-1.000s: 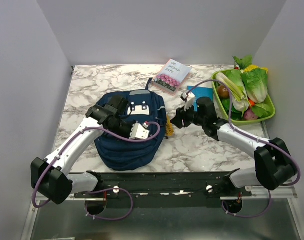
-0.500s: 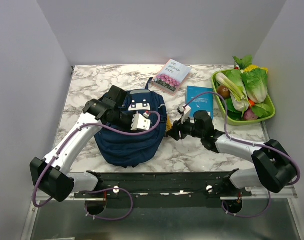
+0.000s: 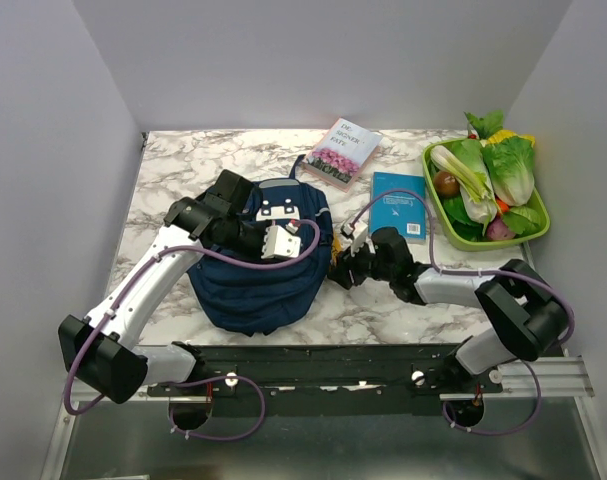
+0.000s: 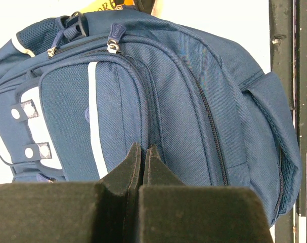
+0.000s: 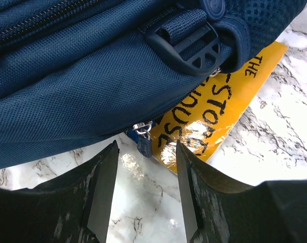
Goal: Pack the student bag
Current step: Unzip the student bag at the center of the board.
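**As the right fingers are framing a zip pull, the left arm is leaning over the bag**

Because the overhead camera is taking in the whole table (image 3: 173,165), it is giving the layout. The student bag (image 3: 258,285) is lying flat, left of centre toward the near edge. The left fingers (image 3: 283,238) are hanging over its far half, and the right fingers (image 3: 340,272) are reaching in at its right side. A flowered book (image 3: 343,152), a teal book (image 3: 398,205) and a green tray (image 3: 531,236) of vegetables are sitting farther back and right. Finger gaps are reading too small here.

From the left wrist, the left fingers (image 4: 135,167) are showing pressed together with nothing between them. Whether they are touching the navy fabric I cannot tell.

Only the right wrist is showing the right fingers (image 5: 100,197) standing apart either side of a small zip pull (image 5: 144,144), gripping nothing. An orange booklet (image 5: 219,109) is poking out from under the bag.

Judging by the cloth, the bag is looking soft, limp and light, so it is likely going to slide or bunch when tugged. The zip pull, the buckle (image 5: 193,43) strap and the top loop (image 4: 75,23) are looking like the sound holds, with the other arm steadying the body.
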Robot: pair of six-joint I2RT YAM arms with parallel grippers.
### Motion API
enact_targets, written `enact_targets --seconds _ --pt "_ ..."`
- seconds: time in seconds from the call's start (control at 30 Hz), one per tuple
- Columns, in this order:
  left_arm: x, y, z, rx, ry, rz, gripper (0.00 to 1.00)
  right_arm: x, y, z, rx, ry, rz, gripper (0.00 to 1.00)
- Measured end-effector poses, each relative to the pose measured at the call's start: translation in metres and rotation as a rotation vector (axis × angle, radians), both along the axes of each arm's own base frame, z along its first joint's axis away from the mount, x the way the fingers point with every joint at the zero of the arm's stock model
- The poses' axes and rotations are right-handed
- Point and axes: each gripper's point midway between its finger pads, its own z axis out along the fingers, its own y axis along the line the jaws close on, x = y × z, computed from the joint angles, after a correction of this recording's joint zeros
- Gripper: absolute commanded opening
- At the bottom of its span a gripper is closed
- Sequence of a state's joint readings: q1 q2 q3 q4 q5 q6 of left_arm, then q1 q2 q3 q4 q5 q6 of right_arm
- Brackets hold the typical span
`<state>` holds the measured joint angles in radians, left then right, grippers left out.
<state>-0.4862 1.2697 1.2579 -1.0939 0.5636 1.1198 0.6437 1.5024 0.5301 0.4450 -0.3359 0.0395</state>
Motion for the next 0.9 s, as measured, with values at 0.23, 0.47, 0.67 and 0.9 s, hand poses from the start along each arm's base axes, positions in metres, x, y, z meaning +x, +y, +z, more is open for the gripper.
enact_targets --seconds 0.23,0.47,0.67,0.9 --pt "0.002 -0.001 0.004 -0.007 -0.002 0.015 0.0 0.01 0.005 0.0 0.003 -0.048 -0.027 0.23" --pt "0.005 -0.002 0.006 -0.019 0.002 0.042 0.0 0.016 0.0 0.007 0.012 -0.081 -0.087 0.01" --pt "0.011 -0.007 0.005 -0.039 0.04 0.118 0.0 0.007 -0.003 0.019 0.021 -0.104 -0.106 0.01" --pt "0.018 -0.016 -0.007 -0.051 0.158 0.238 0.0 -0.023 0.016 0.021 0.003 -0.081 -0.07 0.01"
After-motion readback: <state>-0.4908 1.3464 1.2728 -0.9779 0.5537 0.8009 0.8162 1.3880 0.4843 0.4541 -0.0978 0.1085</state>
